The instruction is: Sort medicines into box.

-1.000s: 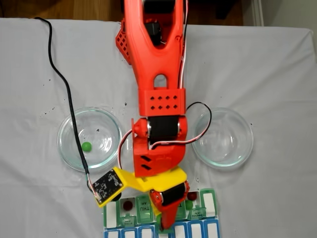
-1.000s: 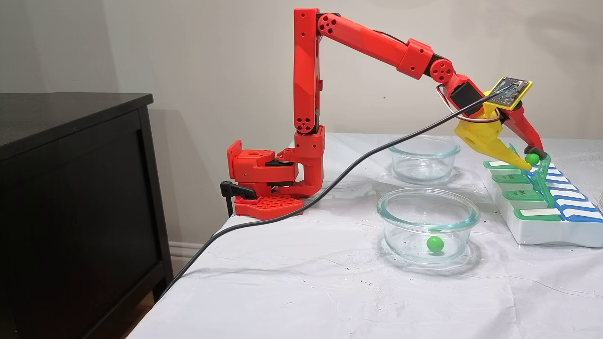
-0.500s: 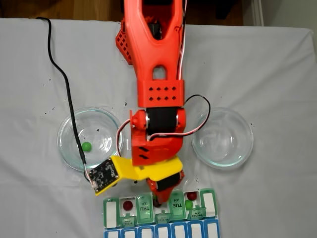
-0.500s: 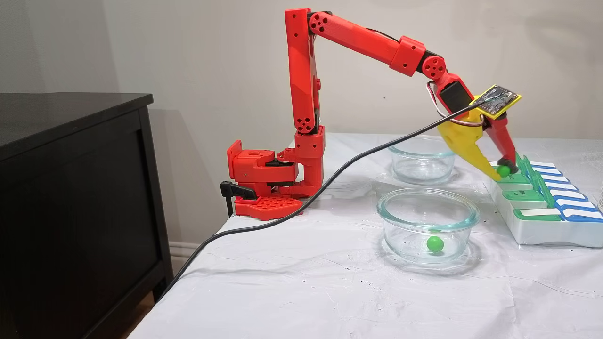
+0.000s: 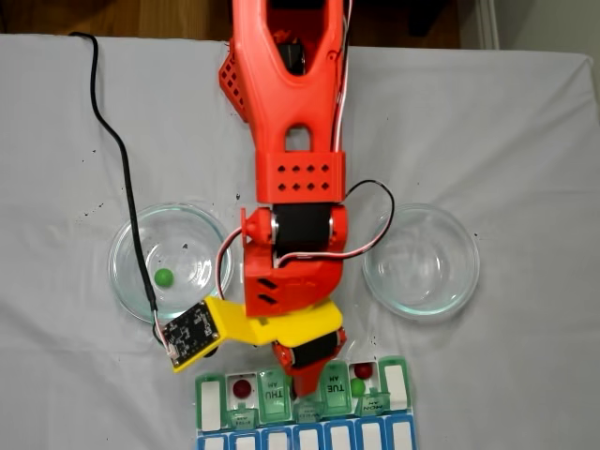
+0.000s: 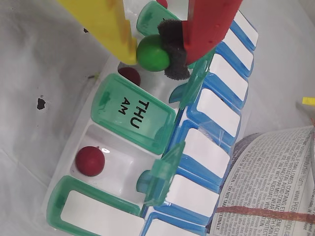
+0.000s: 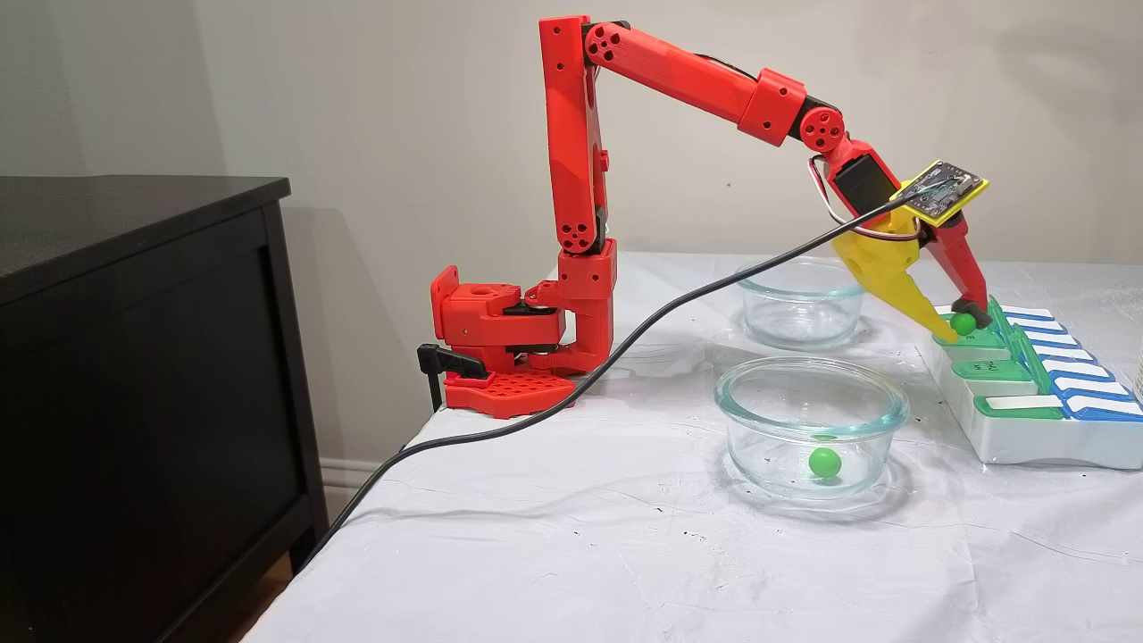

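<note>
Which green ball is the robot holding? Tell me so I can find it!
Find the pill box at the table's right end in the side fixed view. Just above its green lids hangs the robot's tool, one yellow finger and one red. The held green ball is pinched between them; another green ball lies in a glass bowl.

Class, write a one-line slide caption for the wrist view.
The pincer holds a green ball above an open cell of the pill box, where a red ball already sits.
</note>
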Motion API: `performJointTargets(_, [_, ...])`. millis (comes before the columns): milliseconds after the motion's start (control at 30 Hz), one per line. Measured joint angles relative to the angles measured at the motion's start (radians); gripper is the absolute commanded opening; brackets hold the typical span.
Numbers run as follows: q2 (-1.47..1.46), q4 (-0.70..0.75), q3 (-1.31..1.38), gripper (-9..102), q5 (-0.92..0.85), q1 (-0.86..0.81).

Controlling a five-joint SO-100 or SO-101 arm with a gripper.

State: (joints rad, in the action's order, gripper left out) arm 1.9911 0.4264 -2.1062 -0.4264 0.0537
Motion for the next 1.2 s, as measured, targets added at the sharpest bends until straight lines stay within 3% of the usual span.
performJointTargets(233, [-0.032,-0.015,0.0,1,-0.031,0.012])
performJointTargets(467, [-0.064,-0.021,0.0,17,-0.034,0.014])
performJointTargets(700, [-0.064,-0.021,0.0,27,-0.008,0.014])
performJointTargets(967, [-0.06,0.04,0.0,9,0.025,0.011])
performJointTargets(1000, [-0.054,0.066,0.0,4,0.038,0.005])
performJointTargets(1200, [-0.046,0.348,0.141,0,0.077,-0.051])
